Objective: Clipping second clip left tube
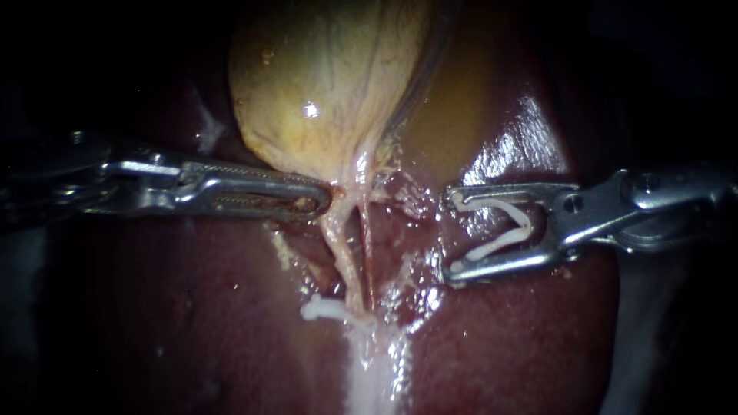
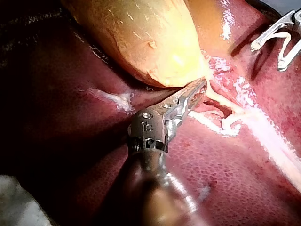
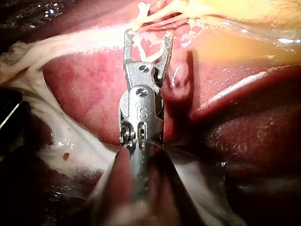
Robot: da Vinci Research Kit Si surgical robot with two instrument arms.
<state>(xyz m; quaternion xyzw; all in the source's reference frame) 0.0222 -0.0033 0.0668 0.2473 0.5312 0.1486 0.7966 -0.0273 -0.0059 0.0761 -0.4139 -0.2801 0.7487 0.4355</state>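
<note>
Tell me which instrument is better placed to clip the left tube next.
Right. The right instrument carries a white clip seated between its wide jaws, their mouth facing the left tube. The left instrument is shut on the gallbladder at its neck, so it looks occupied holding tissue.

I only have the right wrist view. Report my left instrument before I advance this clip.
Observer: The left instrument has its jaws shut on the gallbladder where it narrows.
Operator: Now place the tubes.
Observer: In the endoscope view two run down from the gallbladder side by side. The left tube already carries a white clip low down.
Operator: Place my jaws against them.
Observer: The right instrument, its jaws spread wide and holding a loaded clip, stands clear to the right of both tubes. The right tube is the nearer.
</note>
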